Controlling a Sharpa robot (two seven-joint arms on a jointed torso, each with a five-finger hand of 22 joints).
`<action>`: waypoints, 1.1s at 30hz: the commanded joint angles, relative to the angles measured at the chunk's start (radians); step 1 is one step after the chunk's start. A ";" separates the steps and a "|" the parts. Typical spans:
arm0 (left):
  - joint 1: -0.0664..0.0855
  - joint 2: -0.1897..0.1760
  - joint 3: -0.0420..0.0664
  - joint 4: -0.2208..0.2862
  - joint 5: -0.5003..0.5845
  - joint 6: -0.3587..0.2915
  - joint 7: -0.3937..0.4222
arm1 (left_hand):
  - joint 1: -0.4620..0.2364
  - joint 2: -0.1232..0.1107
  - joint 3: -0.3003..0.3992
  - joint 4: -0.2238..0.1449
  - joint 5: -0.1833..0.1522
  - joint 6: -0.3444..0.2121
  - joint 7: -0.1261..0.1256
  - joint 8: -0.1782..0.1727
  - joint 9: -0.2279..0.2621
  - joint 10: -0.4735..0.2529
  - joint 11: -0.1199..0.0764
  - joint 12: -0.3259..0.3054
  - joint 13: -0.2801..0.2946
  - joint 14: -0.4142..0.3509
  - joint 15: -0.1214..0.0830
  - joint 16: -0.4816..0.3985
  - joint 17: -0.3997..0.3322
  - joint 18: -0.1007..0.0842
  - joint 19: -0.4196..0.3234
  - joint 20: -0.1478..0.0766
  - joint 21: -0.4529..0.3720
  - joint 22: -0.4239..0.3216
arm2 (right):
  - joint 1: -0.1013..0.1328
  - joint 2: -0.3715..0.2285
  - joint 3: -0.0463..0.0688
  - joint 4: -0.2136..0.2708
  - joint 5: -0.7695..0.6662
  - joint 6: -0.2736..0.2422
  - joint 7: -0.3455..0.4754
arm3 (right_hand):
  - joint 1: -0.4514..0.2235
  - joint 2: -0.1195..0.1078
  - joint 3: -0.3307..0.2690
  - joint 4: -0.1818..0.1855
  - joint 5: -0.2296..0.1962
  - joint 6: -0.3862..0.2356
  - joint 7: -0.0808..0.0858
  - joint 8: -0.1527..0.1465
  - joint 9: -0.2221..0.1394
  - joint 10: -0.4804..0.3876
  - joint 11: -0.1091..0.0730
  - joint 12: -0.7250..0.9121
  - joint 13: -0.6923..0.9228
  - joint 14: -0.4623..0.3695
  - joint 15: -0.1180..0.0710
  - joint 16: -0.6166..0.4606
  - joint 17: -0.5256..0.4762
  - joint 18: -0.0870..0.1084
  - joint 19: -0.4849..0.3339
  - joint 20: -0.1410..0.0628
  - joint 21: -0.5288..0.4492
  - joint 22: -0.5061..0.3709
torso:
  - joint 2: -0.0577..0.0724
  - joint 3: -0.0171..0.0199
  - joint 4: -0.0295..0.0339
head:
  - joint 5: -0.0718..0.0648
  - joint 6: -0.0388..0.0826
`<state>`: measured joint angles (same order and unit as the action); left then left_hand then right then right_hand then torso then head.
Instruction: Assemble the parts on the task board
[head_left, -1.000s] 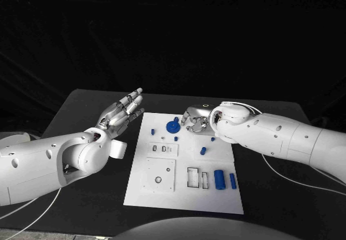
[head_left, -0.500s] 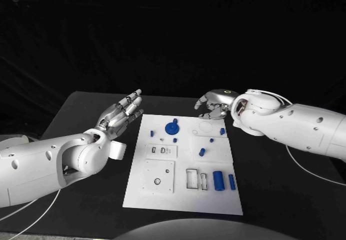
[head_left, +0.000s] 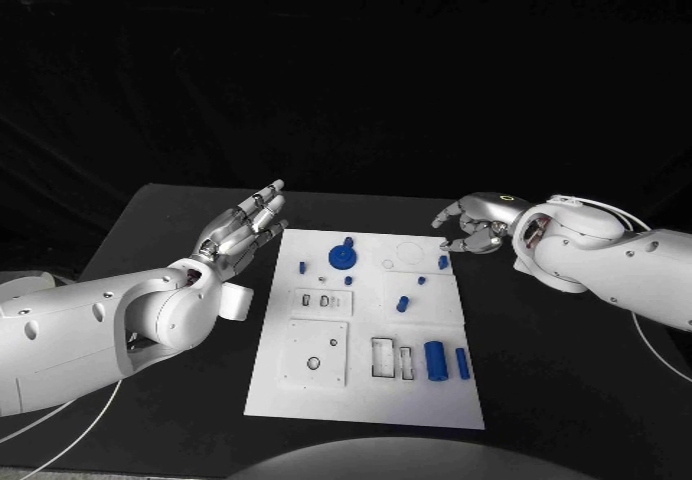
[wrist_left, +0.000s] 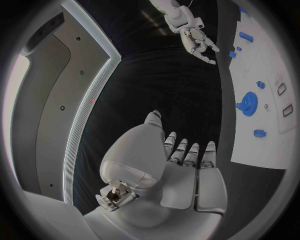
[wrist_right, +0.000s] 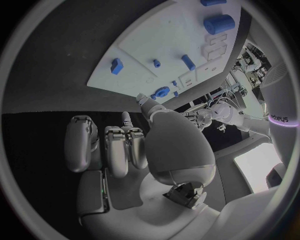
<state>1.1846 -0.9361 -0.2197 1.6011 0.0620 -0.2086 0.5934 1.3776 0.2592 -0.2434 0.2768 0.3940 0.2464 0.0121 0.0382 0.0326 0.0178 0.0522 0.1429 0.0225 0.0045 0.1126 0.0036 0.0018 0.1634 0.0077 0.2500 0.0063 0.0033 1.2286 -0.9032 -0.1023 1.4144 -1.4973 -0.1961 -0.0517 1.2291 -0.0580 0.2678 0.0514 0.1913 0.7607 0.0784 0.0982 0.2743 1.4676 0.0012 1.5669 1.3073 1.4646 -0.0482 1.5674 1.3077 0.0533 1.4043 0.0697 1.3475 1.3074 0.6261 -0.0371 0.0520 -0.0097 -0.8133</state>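
The white task board (head_left: 368, 390) lies in the middle of the table. A blue gear (head_left: 345, 256) stands near its far edge, with small blue pegs (head_left: 404, 302) scattered around it. Two blue cylinders (head_left: 436, 360) lie near the board's right edge. My left hand (head_left: 245, 228) hovers flat with straight fingers beside the board's far left corner, holding nothing. My right hand (head_left: 476, 225) hangs over the bare table off the far right corner, fingers loosely bent and apart, nothing in them. The left wrist view shows the left hand (wrist_left: 181, 170), the gear (wrist_left: 249, 104) and the right hand (wrist_left: 199, 42).
Black table (head_left: 548, 360) surrounds the board on every side. Recessed white slots (head_left: 387, 356) and a square plate with a hole (head_left: 317, 352) sit in the board's near half. In the right wrist view the right hand (wrist_right: 125, 150) is beside the board (wrist_right: 169, 45).
My right hand has risen from the board's far part beside the gear and moved right, off the board. The left hand has stayed where it was.
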 joint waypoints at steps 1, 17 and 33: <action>0.000 0.002 0.001 0.000 0.000 0.025 0.005 | 0.008 0.000 0.004 -0.001 0.004 0.004 0.003 0.005 0.001 -0.002 0.008 0.005 0.001 0.001 0.004 0.002 0.001 0.018 0.000 0.007 0.000 0.001 | -0.018 -0.009 0.000 -0.004 -0.006 -0.016 0.005 | 0.013 -0.002 -0.004 -0.002 -0.003 0.006 0.008 -0.003 -0.001 0.103 0.004 0.004 0.263 0.106 0.004 0.003 0.263 0.008 0.005 -0.001 -0.006 0.174 | 0.001 0.0000 -0.0004 | 0.002 -0.002; -0.001 -0.002 0.001 0.001 0.000 0.031 0.003 | 0.012 0.001 0.006 -0.004 0.008 0.003 0.002 0.005 0.001 -0.002 0.010 0.005 0.001 0.001 0.006 0.002 0.001 0.018 0.001 0.008 0.000 0.002 | -0.086 0.022 -0.001 -0.084 -0.030 -0.050 0.032 | 0.028 -0.004 -0.023 0.000 0.004 0.048 0.020 0.022 0.014 0.103 0.014 0.004 0.263 0.106 0.011 0.003 0.263 0.009 0.006 0.004 -0.011 0.175 | 0.000 -0.0006 0.0006 | 0.008 -0.014; -0.001 -0.005 0.001 0.001 0.000 0.036 0.000 | 0.016 0.002 0.008 -0.005 0.012 0.003 0.001 0.005 0.001 -0.002 0.011 0.006 0.001 0.001 0.007 0.002 0.002 0.018 0.001 0.009 0.001 0.002 | -0.107 0.057 -0.001 -0.131 -0.047 -0.051 0.020 | 0.042 0.001 -0.057 0.006 0.000 0.026 0.032 0.090 0.069 0.103 0.023 0.004 0.263 0.106 0.019 0.003 0.263 0.011 0.003 0.012 -0.025 0.174 | -0.001 -0.0010 0.0010 | 0.008 -0.020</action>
<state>1.1833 -0.9411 -0.2197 1.6001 0.0620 -0.1944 0.5884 1.3855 0.2591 -0.2408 0.2741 0.4004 0.2464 0.0121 0.0382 0.0324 0.0140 0.0559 0.1428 0.0223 0.0045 0.1126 0.0036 0.0019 0.1634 0.0077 0.2500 0.0063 0.0041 1.1234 -0.8477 -0.1027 1.2853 -1.5212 -0.2481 -0.0294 1.2589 -0.0579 0.2150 0.0574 0.1914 0.7950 0.1090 0.1807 0.3373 1.4634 0.0182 1.5669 1.3079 1.4660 -0.0354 1.5675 1.3073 0.0531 1.4077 0.0732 1.3260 1.3078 0.6248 -0.0383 0.0529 -0.0026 -0.8329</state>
